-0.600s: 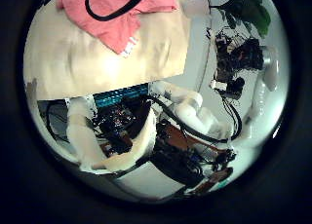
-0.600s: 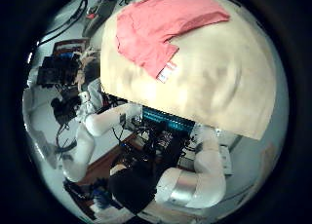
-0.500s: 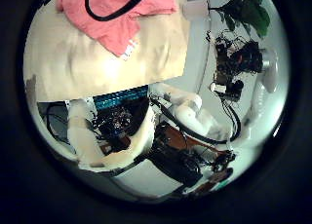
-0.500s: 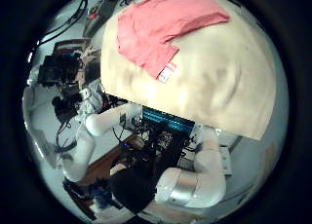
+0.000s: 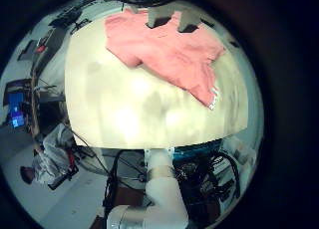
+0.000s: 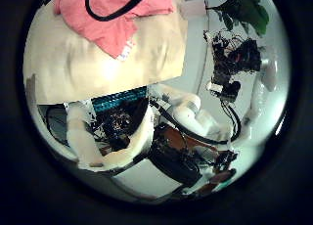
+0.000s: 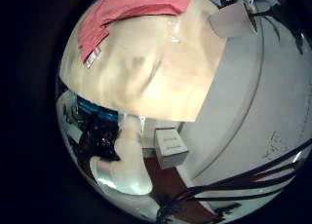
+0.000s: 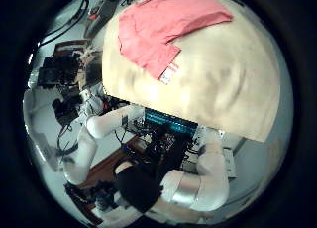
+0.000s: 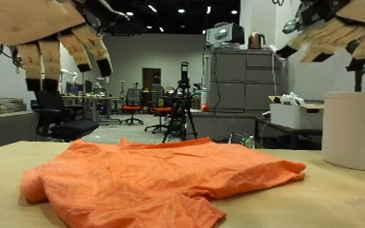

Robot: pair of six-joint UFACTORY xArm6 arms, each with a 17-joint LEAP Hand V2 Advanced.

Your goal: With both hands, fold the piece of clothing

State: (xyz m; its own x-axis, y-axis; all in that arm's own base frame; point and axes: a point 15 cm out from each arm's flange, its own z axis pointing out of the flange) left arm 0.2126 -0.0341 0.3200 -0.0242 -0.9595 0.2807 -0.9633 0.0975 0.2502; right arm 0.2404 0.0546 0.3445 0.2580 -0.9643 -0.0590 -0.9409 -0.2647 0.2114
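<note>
An orange short-sleeved garment (image 9: pixel 158 180) lies spread and rumpled on the tan table (image 9: pixel 6 157). High above it hang both hands, neither touching the cloth. My left hand (image 9: pixel 56 38) is over the garment's side near the table's bare end, fingers straight and spread, open. My right hand (image 9: pixel 335 33) hovers over the other side, its fingers also relaxed and holding nothing. From the palm views the garment (image 5: pixel 164 45) (image 6: pixel 93 15) (image 7: pixel 122 15) (image 8: pixel 163 25) shows large, near one end of the table.
A white cylinder (image 9: pixel 354 128) stands at the table's edge under my right hand, with a white box (image 9: pixel 290 112) behind it. Office chairs and a tripod stand in the room beyond. A small box (image 7: pixel 177 144) sits on the floor beside the table.
The left palm view has shifted a little, so that hand has moved slightly. The garment lies as before and both hands stay open.
</note>
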